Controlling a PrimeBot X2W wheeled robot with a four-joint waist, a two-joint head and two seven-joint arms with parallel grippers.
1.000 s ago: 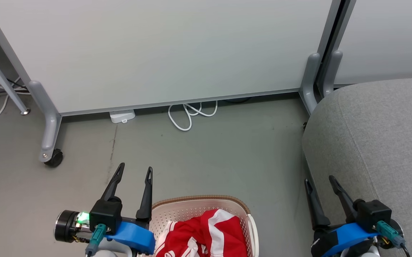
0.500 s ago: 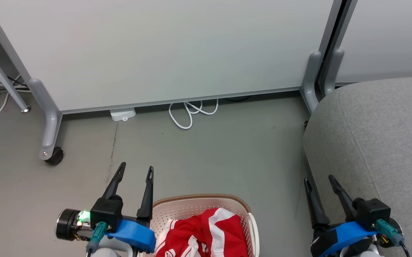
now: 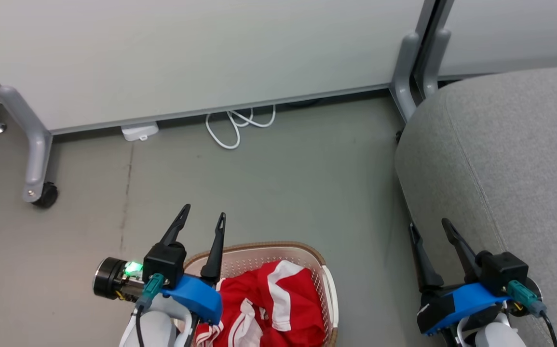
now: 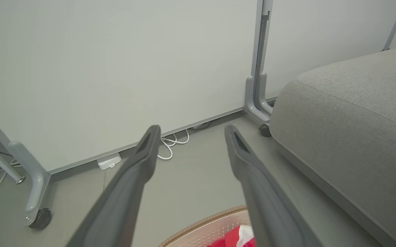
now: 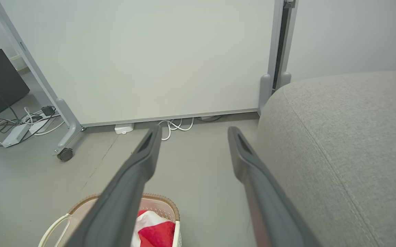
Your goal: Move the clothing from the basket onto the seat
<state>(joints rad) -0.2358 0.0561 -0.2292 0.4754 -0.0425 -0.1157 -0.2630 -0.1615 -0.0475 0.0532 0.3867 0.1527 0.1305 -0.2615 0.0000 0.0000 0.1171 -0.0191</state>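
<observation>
Red clothing (image 3: pixel 268 308) with white panels and stripes lies bunched in the cream basket (image 3: pixel 307 253) on the floor at the bottom middle of the head view. The basket's brown rim (image 4: pixel 201 228) and a bit of clothing (image 4: pixel 234 236) peek in at the bottom of the left wrist view; the right wrist view shows the basket (image 5: pixel 170 202) and the clothing (image 5: pixel 153 231) lower left. The grey seat (image 3: pixel 509 159) fills the right side. My left gripper (image 3: pixel 202 218) hovers open over the basket's left rim. Beside the seat's front edge, my right gripper (image 3: pixel 429 226) is open with nothing in it.
A white partition panel (image 3: pixel 186 53) on grey wheeled legs (image 3: pixel 34 159) stands across the back. A looped white cable (image 3: pixel 232 125) and a small white box (image 3: pixel 139 131) lie at its foot. More cables and a power strip (image 5: pixel 14 133) lie far left.
The camera has tilted down and swung, so the whole picture shifted up and left. Both grippers stay open; the left one sits slightly further right against the basket.
</observation>
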